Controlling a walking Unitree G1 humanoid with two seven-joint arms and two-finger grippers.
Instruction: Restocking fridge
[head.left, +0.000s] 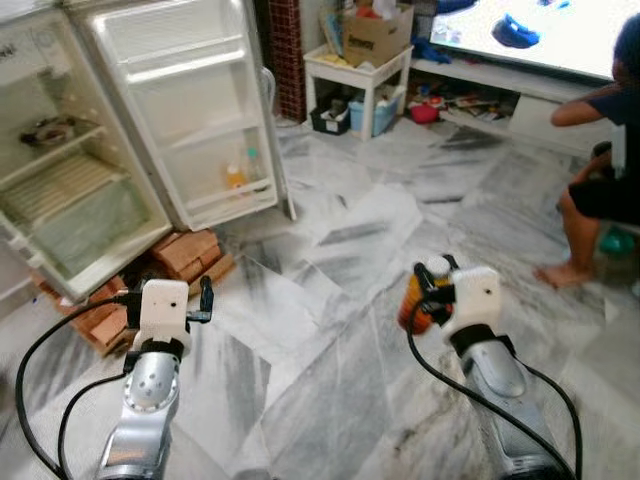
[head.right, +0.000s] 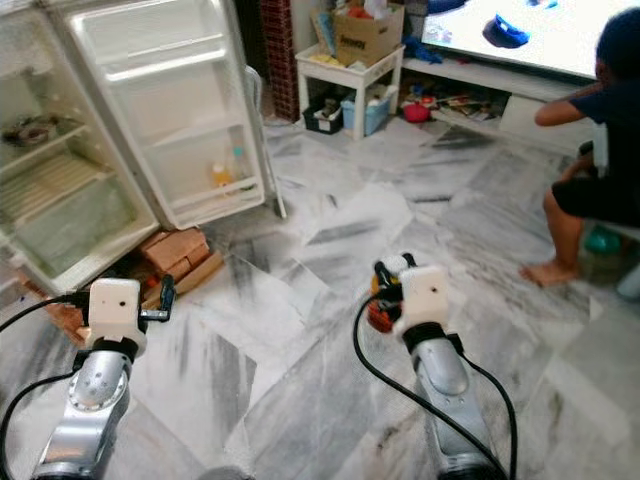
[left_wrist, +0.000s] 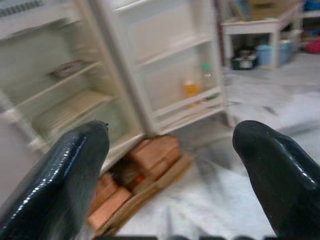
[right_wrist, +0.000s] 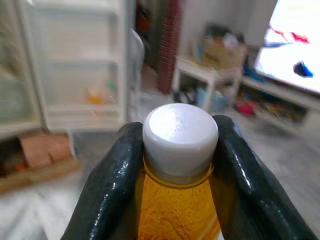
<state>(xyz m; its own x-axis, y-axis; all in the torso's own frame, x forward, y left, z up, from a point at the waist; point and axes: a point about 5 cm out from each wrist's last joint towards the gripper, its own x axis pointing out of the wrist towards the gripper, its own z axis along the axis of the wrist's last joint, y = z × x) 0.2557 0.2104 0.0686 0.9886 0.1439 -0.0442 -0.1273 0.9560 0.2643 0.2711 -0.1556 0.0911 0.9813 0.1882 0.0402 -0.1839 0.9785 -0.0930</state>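
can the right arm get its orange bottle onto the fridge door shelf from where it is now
Probably not yet. The right gripper is shut on the orange bottle, but the fridge door shelf stands well ahead and to the robot's left across open marble floor. Nothing blocks the way; the robot would likely need to walk closer.

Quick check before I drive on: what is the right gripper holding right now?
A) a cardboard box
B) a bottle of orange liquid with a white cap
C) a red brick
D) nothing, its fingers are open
B: in the right wrist view the right gripper has both black fingers pressed against the neck of the orange bottle just under its white cap.
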